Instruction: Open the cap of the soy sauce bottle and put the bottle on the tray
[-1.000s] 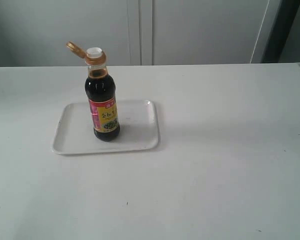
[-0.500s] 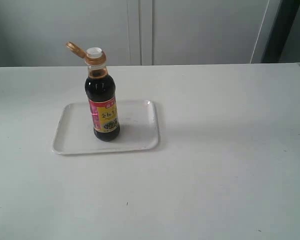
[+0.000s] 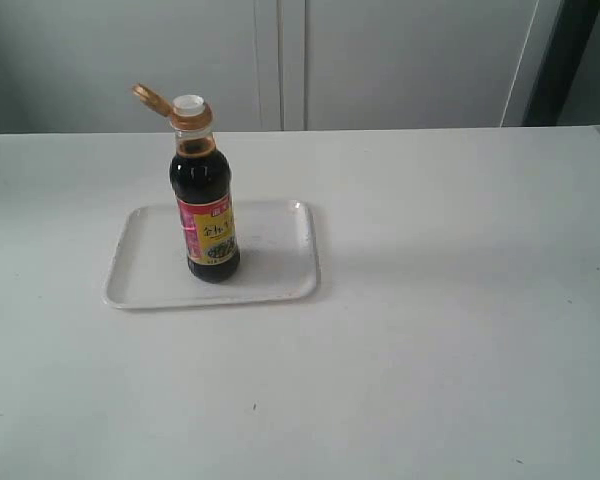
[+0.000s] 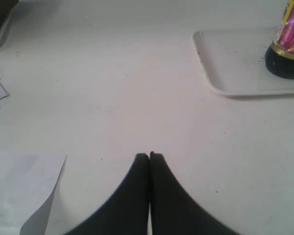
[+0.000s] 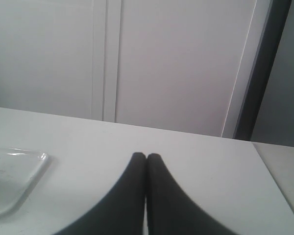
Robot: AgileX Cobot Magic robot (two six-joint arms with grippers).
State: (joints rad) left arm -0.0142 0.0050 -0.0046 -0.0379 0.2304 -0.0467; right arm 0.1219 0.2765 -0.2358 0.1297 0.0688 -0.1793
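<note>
Both grippers are closed on nothing: the left gripper [image 4: 149, 155] shows its black fingers pressed together over the bare white table [image 3: 430, 330], well apart from the tray [image 3: 270, 275], and the right gripper [image 5: 146, 155] is likewise pinched together, empty. Farther off, the soy sauce bottle [image 3: 206, 215] stands upright on the tray, toward its middle. Its cap [image 3: 156, 99] is flipped open, hanging off to one side, what looks like a white spout [image 3: 189, 102] exposed. Pale cabinet doors [image 3: 380, 60] stand behind.
</note>
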